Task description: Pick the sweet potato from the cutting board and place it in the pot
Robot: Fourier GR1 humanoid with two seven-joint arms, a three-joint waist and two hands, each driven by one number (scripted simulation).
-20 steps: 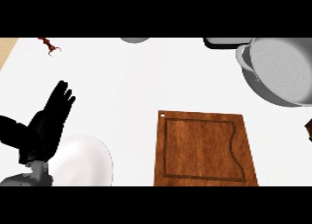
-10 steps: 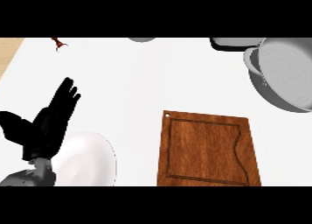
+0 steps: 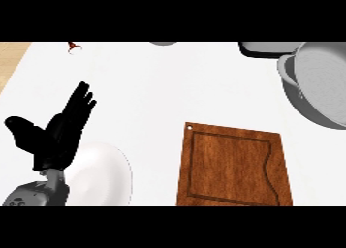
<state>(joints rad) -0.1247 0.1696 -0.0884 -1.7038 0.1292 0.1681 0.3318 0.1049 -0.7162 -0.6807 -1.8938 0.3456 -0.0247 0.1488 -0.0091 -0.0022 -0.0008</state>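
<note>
Open and idle, the left hand (image 3: 57, 133) is seen at the left of the head view, fingers straight and pointing up the tabletop (image 3: 168, 87), thumb spread to the side, nothing held; its grey forearm (image 3: 36, 193) comes in from the lower edge, partly over a white plate (image 3: 107, 174); the right hand is not shown at all. The sweet potato is nowhere to be seen; the cutting board (image 3: 236, 167) lies bare at the lower middle, and whether the vegetable is out of frame or held by the unseen hand cannot be told. The pot (image 3: 325, 85) stands at the upper right, cut by the right edge, its grey interior showing nothing inside as far as it is visible; a dark object (image 3: 265, 47) sits just beside it at the top edge. A sweet potato may be judged stiff, fairly heavy for its bulk, rough-skinned and not fragile, tapered at both ends; it is best taken round its thick middle, fingers curled across the short axis. Open white surface lies between board and pot, so a lift and carry up and to the right is judged unobstructed; the pot's rim must be cleared before release; a small red object (image 3: 73, 47) at the upper left is well apart from that path.
</note>
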